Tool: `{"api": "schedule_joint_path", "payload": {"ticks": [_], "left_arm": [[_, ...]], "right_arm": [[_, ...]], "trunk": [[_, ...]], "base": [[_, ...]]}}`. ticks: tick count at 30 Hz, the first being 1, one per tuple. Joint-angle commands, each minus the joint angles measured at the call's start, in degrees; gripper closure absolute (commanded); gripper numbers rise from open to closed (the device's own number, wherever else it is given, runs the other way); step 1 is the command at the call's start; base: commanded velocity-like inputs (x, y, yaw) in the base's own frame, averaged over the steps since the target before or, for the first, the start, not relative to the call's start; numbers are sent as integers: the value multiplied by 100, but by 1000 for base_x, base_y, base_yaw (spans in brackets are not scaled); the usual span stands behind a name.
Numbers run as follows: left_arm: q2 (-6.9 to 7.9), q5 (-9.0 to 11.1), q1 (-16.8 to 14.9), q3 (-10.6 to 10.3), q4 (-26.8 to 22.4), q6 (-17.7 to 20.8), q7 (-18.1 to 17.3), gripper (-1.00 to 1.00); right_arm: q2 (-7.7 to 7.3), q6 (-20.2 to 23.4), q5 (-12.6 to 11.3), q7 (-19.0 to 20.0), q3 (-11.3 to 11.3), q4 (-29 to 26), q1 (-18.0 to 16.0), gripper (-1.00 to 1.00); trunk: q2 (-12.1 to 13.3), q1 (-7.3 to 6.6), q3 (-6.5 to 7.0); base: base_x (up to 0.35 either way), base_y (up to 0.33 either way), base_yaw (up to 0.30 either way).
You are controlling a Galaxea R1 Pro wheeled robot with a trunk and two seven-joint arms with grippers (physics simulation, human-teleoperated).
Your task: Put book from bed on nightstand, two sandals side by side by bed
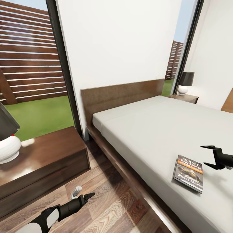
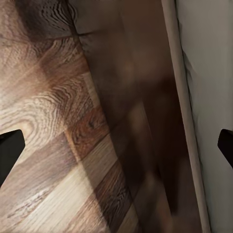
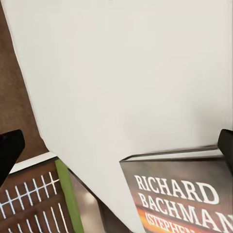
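Observation:
The book, dark with white "Richard Bachman" lettering and an orange band, lies flat on the bed's grey mattress near its front side edge. My right gripper hovers open just to the book's right, a little above the mattress, with nothing between its fingers. In the right wrist view the book lies just off the open gripper. My left gripper hangs low over the wood floor beside the bed frame, and its fingertips are spread wide. The sandals are out of view.
A dark brown nightstand stands left of the bed with a white-based lamp on its top. A second nightstand with a lamp stands at the bed's far side. Tall windows flank the headboard.

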Motion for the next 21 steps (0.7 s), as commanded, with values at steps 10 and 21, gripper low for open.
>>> {"api": "schedule_joint_path", "payload": {"ticks": [10, 21], "left_arm": [[2, 45, -2, -10, -1, 55, -14, -100], [1, 48, -2, -9, -1, 55, -22, -100]], "right_arm": [[2, -5, 15, 29, 52, 5, -5, -100], [5, -11, 26, 30, 71, 5, -5, -100]], "trunk": [[-2, -1, -5], [-2, -1, -5]], "base": [[0, 0, 0], [0, 0, 0]]}}
